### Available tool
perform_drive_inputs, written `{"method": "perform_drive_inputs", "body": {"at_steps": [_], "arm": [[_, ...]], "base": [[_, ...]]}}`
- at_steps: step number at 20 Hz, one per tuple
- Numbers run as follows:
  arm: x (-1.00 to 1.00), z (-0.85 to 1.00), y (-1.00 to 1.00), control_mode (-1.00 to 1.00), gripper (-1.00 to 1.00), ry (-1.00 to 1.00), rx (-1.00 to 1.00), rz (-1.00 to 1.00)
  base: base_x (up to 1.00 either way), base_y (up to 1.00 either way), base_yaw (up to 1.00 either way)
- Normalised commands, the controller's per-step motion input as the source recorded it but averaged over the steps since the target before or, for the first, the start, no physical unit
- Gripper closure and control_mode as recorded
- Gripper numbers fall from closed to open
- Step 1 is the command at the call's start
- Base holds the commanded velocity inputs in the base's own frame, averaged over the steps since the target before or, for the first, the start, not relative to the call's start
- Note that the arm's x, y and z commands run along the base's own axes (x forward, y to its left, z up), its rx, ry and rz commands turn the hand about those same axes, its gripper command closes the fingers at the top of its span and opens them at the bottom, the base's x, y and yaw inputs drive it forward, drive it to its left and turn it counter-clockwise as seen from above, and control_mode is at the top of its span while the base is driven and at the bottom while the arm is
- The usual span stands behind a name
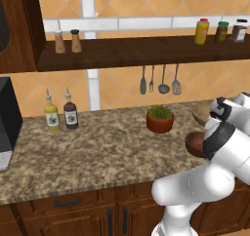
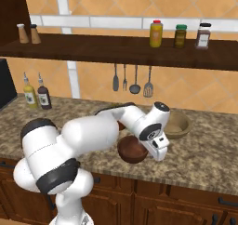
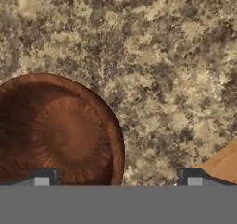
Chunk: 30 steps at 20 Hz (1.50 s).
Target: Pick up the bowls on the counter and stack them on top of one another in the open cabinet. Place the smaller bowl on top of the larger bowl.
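Dark reddish-brown, glossy and deep, the smaller bowl (image 3: 55, 130) sits on the counter (image 3: 152, 56) directly beneath the gripper (image 3: 118, 177), whose jaws stand wide, one fingertip (image 3: 44, 177) over the bowl's hollow. A sound grasp probably requires descending squarely, straddling the rim before closing.

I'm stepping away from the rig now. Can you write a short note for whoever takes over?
Gripper: open, pointing down over the counter, one fingertip over the inside of the small dark bowl, the other outside its rim. Nothing held.
Small dark bowl: on the counter near the front edge.
Large tan bowl: on the counter just behind it, toward the wall.
Open shelf: holds shakers and jars, no bowls.
Done: nothing stacked.
Left: move the large bowl to the shelf, then set the small one in it.
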Motion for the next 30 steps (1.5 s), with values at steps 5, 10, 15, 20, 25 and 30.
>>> {"method": "perform_drive_inputs", "body": {"at_steps": [5, 10, 15, 20, 25, 30], "arm": [[0.24, -0.47, 0.0, -1.0, -1.0, 0.05, 0.0, 0.0], [0.07, -0.37, 0.0, -1.0, -1.0, 0.0, 0.0, 0.0], [0.01, -0.1, 0.0, -1.0, 1.0, 0.0, 0.01, 0.0], [0.0, 0.02, 0.0, -1.0, 1.0, -0.01, 0.0, 0.0], [-0.01, 0.45, -0.07, -1.0, 1.0, -0.19, 0.03, -0.01], [-0.03, 0.9, -0.42, -1.0, 1.0, -0.29, 0.07, -0.16]], "base": [[0.0, 0.0, 0.0], [0.0, 0.0, 0.0], [0.0, 0.0, 0.0], [0.0, 0.0, 0.0], [0.0, 0.0, 0.0], [0.0, 0.0, 0.0]]}}
